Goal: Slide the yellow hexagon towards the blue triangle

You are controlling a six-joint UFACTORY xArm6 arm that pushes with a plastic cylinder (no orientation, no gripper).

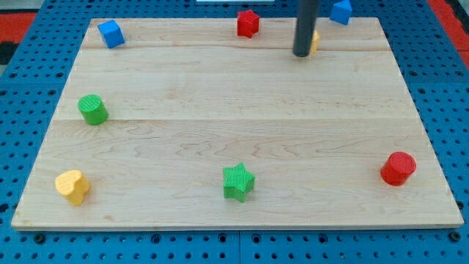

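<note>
My tip (301, 53) is near the view's top, right of centre. It stands directly in front of the yellow hexagon (314, 42), which is mostly hidden behind the rod; only a yellow sliver shows on the rod's right side. The blue triangle (341, 11) lies just up and to the right of it, at the board's top edge, partly cut off by the frame. The rod appears to touch the yellow hexagon on its left side.
A red star (248, 23) sits at the top centre, a blue cube (111, 34) at the top left. A green cylinder (93, 109) is at the left, a yellow heart (72, 186) at the bottom left, a green star (238, 182) at the bottom centre, a red cylinder (398, 169) at the bottom right.
</note>
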